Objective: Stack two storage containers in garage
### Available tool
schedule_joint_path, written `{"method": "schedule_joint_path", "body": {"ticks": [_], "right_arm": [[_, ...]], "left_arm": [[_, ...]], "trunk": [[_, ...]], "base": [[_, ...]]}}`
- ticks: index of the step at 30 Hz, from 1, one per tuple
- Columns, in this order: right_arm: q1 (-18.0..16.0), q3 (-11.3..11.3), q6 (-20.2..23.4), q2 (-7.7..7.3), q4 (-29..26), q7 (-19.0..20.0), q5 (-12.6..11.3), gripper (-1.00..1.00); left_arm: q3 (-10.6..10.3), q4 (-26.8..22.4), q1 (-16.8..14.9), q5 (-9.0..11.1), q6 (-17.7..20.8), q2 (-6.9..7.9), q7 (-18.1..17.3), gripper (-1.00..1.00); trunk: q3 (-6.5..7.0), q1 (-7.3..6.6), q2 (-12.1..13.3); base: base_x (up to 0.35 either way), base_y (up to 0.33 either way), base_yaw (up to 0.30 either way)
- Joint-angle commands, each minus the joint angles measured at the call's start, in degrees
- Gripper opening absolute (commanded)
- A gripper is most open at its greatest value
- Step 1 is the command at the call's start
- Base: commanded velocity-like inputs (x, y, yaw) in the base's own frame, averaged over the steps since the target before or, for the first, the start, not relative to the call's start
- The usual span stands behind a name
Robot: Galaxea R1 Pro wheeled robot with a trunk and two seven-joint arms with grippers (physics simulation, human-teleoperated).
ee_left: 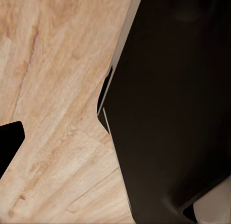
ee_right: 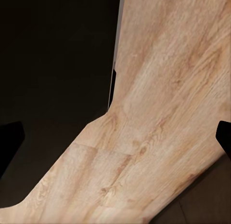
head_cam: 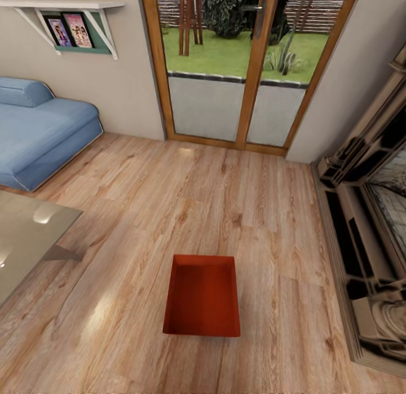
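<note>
Orange-red and open-topped, one storage container [head_cam: 202, 294] sits on the light wood plank floor [head_cam: 141, 213] in the head view, near the lower middle, its thin straight walls enclosing a flat, bare bottom. Open floor lies on all its sides. A blue sofa [head_cam: 42, 128] stands far left, a glass-topped counter [head_cam: 28, 230] near left, the dark fireplace surround [head_cam: 366, 224] along the right, and wood-framed glass doors [head_cam: 248, 66] at the far wall.

Left wrist view: a black robot body part [ee_left: 173, 113] crosses wood planks; a dark fingertip [ee_left: 9, 142] shows at the edge, and I cannot tell how the left claw stands.

Right wrist view: dark fingertips [ee_right: 9, 142] flank wood planks, so the right claw stands apart, holding nothing.
</note>
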Motion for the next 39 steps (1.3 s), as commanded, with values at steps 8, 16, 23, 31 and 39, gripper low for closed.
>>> {"method": "schedule_joint_path", "body": {"ticks": [8, 16, 23, 31, 39], "right_arm": [[-0.1, 0.5, -0.4, 0.02, 0.2, 0.0, -0.6, 1.00], [-0.1, 0.5, -0.4, 0.00, 0.2, 0.0, -0.6, 1.00], [-0.1, 0.5, -0.4, -0.06, 0.2, 0.0, -0.6, 1.00], [-0.1, 0.4, -0.3, 0.08, 0.2, 0.0, -0.6, 1.00], [-0.1, 0.4, -0.9, -0.02, 0.2, -0.1, -0.3, 1.00]], "left_arm": [[-0.1, 0.0, 0.0, 0.2, -0.2, -0.01, 0.1, 1.00], [-0.1, 0.0, 0.0, 0.2, -0.2, -0.01, 0.1, 1.00], [-0.1, 0.0, 0.0, 0.2, -0.2, -0.01, 0.1, 1.00], [-0.1, 0.0, 0.0, 0.2, -0.2, -0.01, 0.1, 1.00], [-0.1, 0.0, 0.0, 0.2, -0.2, -0.01, 0.1, 1.00]], "trunk": [[-0.76, 0.00, 0.0], [-1.49, 0.00, 0.0], [-2.03, 0.00, 0.0], [-2.14, 0.00, 0.0], [-2.15, 0.00, 0.0]], "base": [[0.000, 0.000, 0.000], [0.000, 0.000, 0.000], [0.000, 0.000, 0.000], [0.000, 0.000, 0.000], [0.000, 0.000, 0.000]]}}
